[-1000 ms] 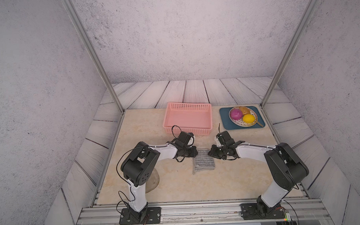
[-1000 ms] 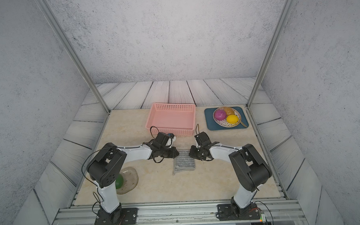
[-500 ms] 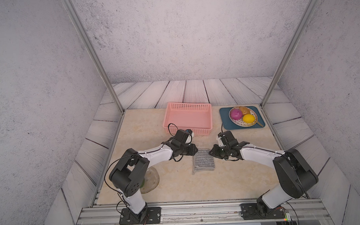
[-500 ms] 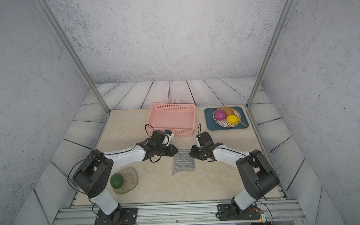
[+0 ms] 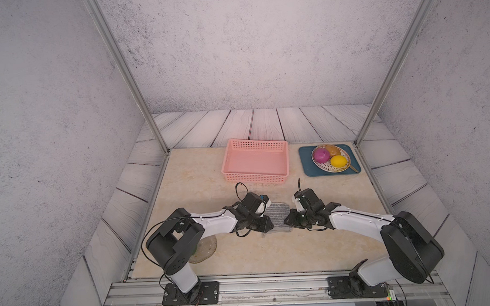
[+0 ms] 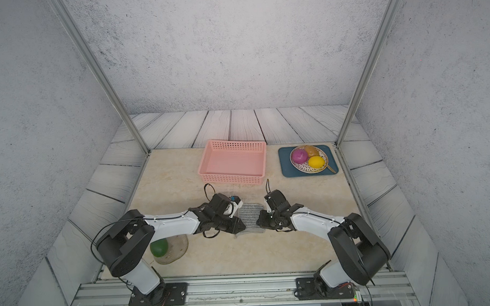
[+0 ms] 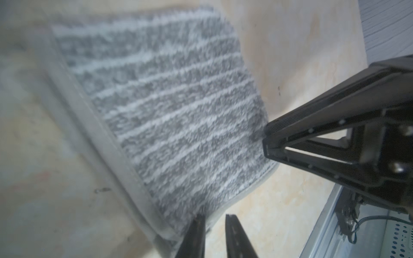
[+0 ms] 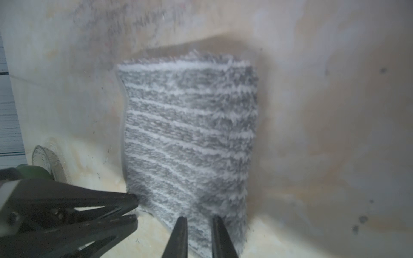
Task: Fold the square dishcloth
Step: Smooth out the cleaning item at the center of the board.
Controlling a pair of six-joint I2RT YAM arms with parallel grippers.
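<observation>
The square dishcloth (image 5: 278, 214) (image 6: 250, 215), grey with white stripes, lies flat in a nearly square folded shape mid-table. My left gripper (image 5: 270, 225) (image 6: 243, 226) sits low at its near left corner. In the left wrist view the left gripper (image 7: 213, 220) has a narrow gap, one finger over the cloth's hem (image 7: 178, 111) and the other over bare table. My right gripper (image 5: 286, 220) (image 6: 258, 221) meets the near right edge. In the right wrist view the right gripper (image 8: 199, 221) stands slightly apart over the cloth (image 8: 190, 134), fabric showing in the gap.
A pink basket (image 5: 255, 161) stands behind the cloth. A blue tray (image 5: 309, 171) with a plate of fruit is at the back right. A glass bowl (image 6: 179, 245) with a green ball sits by the left arm's base. Metal posts flank the table.
Both grippers have slid from the cloth's far end toward its near end. The cloth has stayed where it lay. Both arms' elbows have dropped lower.
</observation>
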